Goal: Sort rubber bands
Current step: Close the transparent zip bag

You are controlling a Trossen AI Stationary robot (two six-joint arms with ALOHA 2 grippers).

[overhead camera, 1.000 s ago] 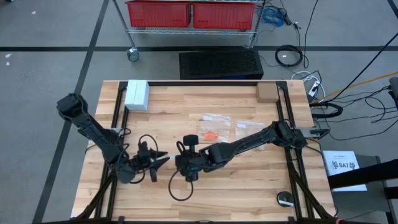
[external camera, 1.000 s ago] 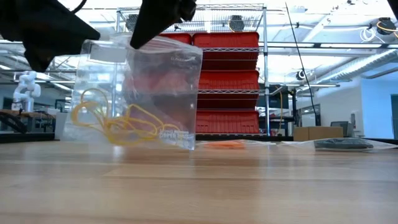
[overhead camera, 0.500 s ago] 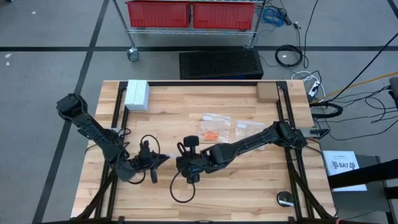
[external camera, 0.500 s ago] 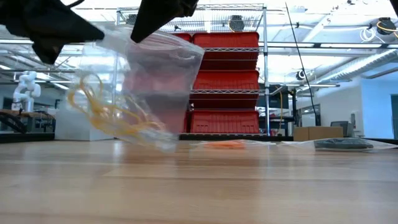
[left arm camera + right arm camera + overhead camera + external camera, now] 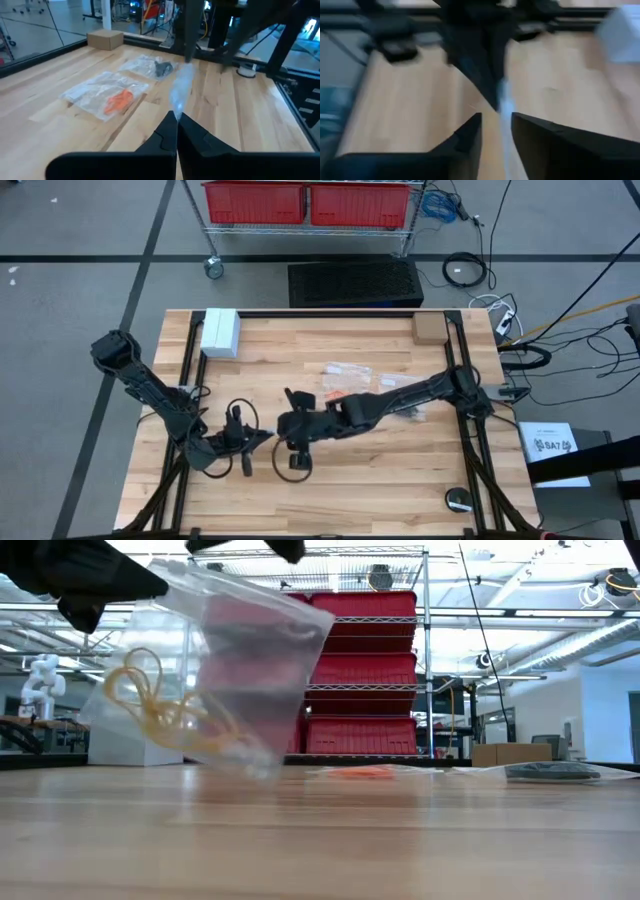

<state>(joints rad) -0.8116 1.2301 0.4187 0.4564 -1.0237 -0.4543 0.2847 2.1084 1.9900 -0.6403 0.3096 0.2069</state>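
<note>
Where the two arms meet near the front middle of the counter, a clear bag hangs between them.

Left hand [image 5: 262, 436]: fingers [image 5: 167, 131] pressed together on the edge of the clear bag [image 5: 215, 660], seen edge-on in its wrist view [image 5: 181, 90].

Right hand [image 5: 287, 420]: just beside the left one, facing it; in the right wrist view its fingers [image 5: 470, 131] stand slightly apart with the bag's edge [image 5: 506, 107] in the gap. Cannot tell whether they press on it.

Clear bag: lifted and tilted above the counter [image 5: 400, 840], only its lowest corner near the wood, in the low view.

Yellowish rubber bands [image 5: 160, 710]: tangled inside the held bag, gathered toward its lower side.

Orange rubber bands [image 5: 119, 101]: inside a second flat bag [image 5: 102, 92] lying farther back on the counter, well apart from the hands; also visible from above [image 5: 338, 398].

Dark rubber bands [image 5: 162, 68]: in a third flat bag [image 5: 145, 66] beside the orange one, toward the right arm's side.

White box [image 5: 220, 332]: back left corner of the counter.

Brown box [image 5: 428, 328]: back right corner.
</note>
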